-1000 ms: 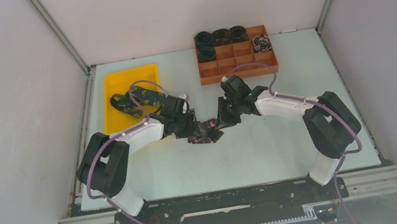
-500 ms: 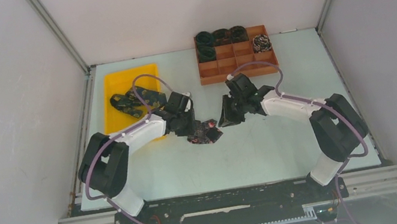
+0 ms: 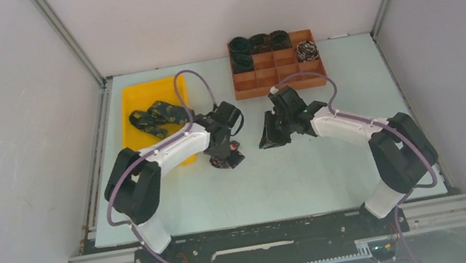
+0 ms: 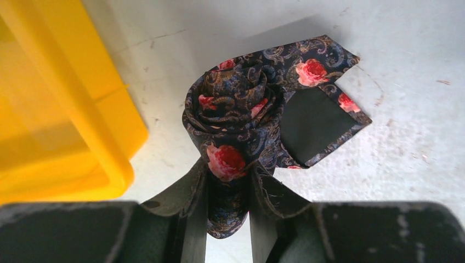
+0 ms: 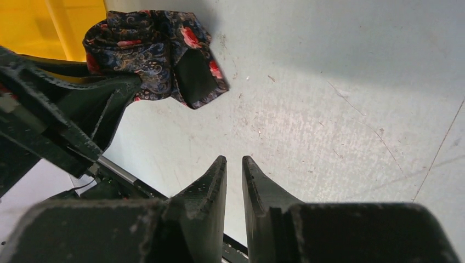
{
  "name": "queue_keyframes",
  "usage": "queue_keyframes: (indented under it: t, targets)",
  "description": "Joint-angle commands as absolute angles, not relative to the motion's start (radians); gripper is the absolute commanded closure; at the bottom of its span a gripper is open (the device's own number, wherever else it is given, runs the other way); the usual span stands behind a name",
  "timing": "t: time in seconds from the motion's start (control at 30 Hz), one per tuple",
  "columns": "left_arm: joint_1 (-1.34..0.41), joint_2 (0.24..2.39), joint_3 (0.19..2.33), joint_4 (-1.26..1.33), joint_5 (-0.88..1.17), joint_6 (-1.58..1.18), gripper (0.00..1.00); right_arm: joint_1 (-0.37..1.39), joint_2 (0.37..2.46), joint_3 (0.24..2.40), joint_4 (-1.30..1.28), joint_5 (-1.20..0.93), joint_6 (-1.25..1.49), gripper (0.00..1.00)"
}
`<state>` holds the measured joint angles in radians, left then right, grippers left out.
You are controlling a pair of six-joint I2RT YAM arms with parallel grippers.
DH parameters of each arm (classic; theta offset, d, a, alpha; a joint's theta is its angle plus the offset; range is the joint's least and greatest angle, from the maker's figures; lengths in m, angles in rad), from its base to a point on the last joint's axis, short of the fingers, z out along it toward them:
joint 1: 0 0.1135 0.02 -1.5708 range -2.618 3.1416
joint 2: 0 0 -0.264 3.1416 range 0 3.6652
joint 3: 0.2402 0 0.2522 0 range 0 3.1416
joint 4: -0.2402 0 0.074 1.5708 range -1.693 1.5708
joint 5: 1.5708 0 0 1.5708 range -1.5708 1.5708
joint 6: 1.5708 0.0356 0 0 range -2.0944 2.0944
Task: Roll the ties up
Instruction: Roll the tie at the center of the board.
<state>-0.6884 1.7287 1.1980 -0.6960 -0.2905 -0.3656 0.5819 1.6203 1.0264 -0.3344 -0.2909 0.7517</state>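
Black rose-printed tie (image 4: 236,109), coiled, is pinched in the left pincer (image 4: 229,189) by the yellow tray (image 4: 66,109); right pincer (image 5: 233,161) hangs barely ajar, empty.

Top external: high at the near edge, facing down over the whole table (image 3: 295,178). Left wrist: close above the rolled tie (image 4: 236,120), facing down. Right wrist: low, facing leftward. All three views share that tie.

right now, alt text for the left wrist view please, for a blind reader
A dark paisley fabric necktie with red roses, rolled into a coil, is pinched in the left tool, its pointed end lying on the pale grey table. A yellow plastic tray sits at left.
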Motion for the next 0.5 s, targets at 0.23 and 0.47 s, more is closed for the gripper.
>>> queue_keyframes:
  t: [0.23, 0.47]
  targets:
    - [-0.818, 1.912, 1.384, -0.945, -0.752, -0.38, 0.7, 0.542, 1.521, 0.996, -0.332, -0.291, 0.733, 0.8]
    - [-0.859, 2.026, 1.463, -1.04, -0.866, -0.448, 0.68, 0.518, 1.481, 0.976, -0.345, -0.296, 0.722, 0.8]
